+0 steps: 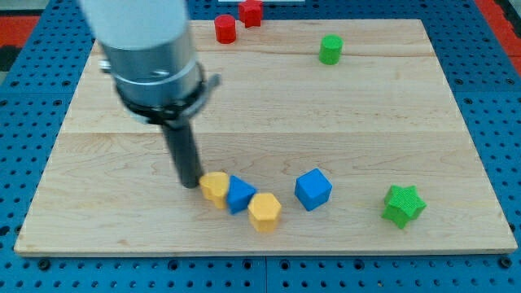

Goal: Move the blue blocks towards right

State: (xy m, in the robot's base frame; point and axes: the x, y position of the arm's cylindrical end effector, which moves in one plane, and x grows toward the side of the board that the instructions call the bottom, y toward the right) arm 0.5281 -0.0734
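Note:
A blue cube (313, 189) sits near the view's bottom, right of centre. A smaller blue wedge-shaped block (239, 195) lies left of it, squeezed between two yellow blocks: one (215, 187) touching its left side and a yellow hexagonal one (264, 212) at its lower right. My tip (190, 182) rests on the board just left of the left yellow block, touching or nearly touching it. The dark rod rises from it to the arm's grey body at the view's top left.
A green star block (404, 204) lies at the view's bottom right. A green cylinder (330, 50) stands near the top, right of centre. A red cylinder (225, 29) and a red block (251, 12) sit at the wooden board's (391, 114) top edge.

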